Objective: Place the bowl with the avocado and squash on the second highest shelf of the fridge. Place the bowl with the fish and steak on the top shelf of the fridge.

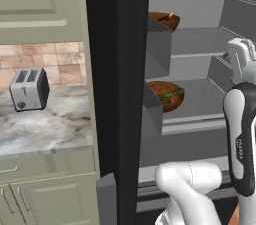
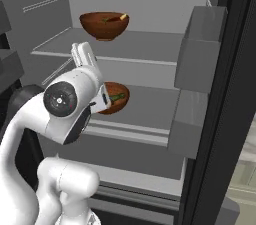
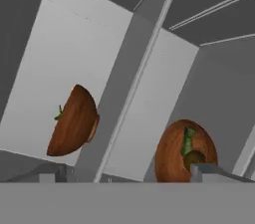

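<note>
Fingers spread wide, gripping nothing, clear of both wooden bowls
Gripper (image 2: 82, 54) stands in front of the fridge (image 1: 117, 94); avocado-and-squash bowl (image 2: 113, 97) sits on the second highest shelf (image 2: 150, 106), fish-and-steak bowl (image 2: 104, 25) on the top shelf (image 2: 145, 44) beyond

A silver toaster (image 1: 29, 89) sits on a marble counter (image 1: 50, 129), brick backsplash (image 1: 50, 64) behind, cream cabinets (image 1: 45, 189) below.

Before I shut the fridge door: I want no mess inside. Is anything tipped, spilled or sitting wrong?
The lower bowl is tipped. One brown wooden bowl sits upright on the uppermost grey shelf, another brown bowl with green produce tipped toward the front on the grey shelf below; nothing has spilled.
</note>
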You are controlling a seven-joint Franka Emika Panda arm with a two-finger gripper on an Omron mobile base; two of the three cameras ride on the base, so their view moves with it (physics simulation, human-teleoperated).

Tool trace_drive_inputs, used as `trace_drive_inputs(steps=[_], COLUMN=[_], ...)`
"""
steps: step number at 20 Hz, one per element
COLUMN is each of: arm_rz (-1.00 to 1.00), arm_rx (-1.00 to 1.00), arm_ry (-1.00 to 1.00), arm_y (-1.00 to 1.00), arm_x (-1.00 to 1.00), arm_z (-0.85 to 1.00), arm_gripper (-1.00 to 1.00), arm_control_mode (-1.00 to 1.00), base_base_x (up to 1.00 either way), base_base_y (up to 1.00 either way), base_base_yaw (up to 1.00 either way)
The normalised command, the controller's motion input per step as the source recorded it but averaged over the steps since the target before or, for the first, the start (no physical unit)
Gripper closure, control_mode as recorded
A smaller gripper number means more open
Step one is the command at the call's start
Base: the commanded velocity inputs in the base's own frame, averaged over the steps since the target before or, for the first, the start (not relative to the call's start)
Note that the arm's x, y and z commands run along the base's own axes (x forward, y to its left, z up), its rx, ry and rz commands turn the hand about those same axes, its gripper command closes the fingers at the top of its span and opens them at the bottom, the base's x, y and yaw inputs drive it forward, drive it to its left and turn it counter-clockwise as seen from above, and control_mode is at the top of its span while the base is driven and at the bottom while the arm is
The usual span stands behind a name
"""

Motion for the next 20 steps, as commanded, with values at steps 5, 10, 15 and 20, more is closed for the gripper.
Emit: trace_drive_inputs(steps=[5,10,15,20], arm_rz=[0.06,0.17,0.11,0.0], arm_rx=[-0.04,0.0,0.31,-0.08], arm_ry=[0.03,-0.48,-0.3,0.11], arm_y=[-0.04,-0.48,-0.92,0.01], arm_x=[-0.21,-0.93,-0.88,0.03], arm_z=[-0.14,-0.57,-0.09,0.07], arm_gripper=[-1.0,-1.0,-1.0,-1.0], arm_control_mode=[-1.0,-1.0,-1.0,-1.0], base_base_x=[0.0,0.0,0.0,0.0], base_base_y=[0.0,0.0,0.0,0.0], base_base_yaw=[0.0,0.0,0.0,0.0])
